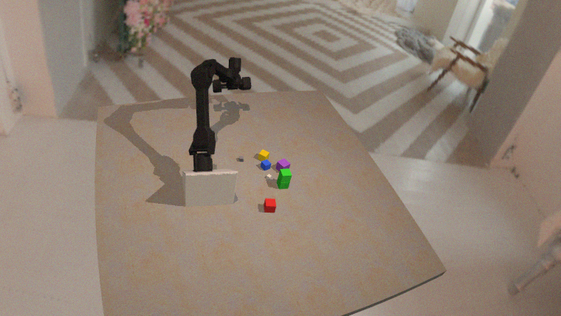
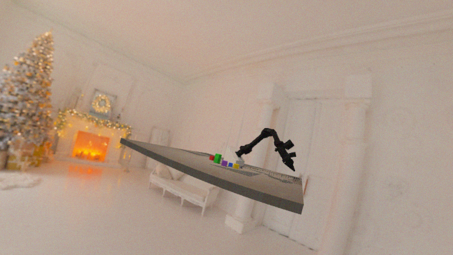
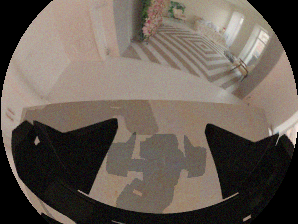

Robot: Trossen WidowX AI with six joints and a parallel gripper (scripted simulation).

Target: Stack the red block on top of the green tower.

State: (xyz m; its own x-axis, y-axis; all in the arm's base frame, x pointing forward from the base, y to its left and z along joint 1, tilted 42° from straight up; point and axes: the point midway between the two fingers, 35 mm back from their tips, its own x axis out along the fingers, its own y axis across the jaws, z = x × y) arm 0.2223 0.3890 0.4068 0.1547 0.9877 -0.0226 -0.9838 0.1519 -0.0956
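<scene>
While the arm rises from its white base, the top view shows the hand [image 1: 231, 83] bent over toward the far edge of the desk [image 1: 156, 243], spread wide and holding nothing. Near the desk's middle, the red block [image 1: 269, 204] lies flat, its faces roughly square with the desk's edges; being a cube, it has no long axis. Just beyond it, apart, the green tower [image 1: 284, 178] stands upright, with purple block [image 1: 283, 164], blue block [image 1: 266, 164] and yellow block [image 1: 263, 154] behind. From the exterior view, the hand [image 2: 289, 164] points down above the desk's far end, well apart from the red block [image 2: 211, 157] beside the green tower [image 2: 217, 158]. Through the wrist view, dark fingers flank the hand's shadow on the desk [image 3: 87, 90].
</scene>
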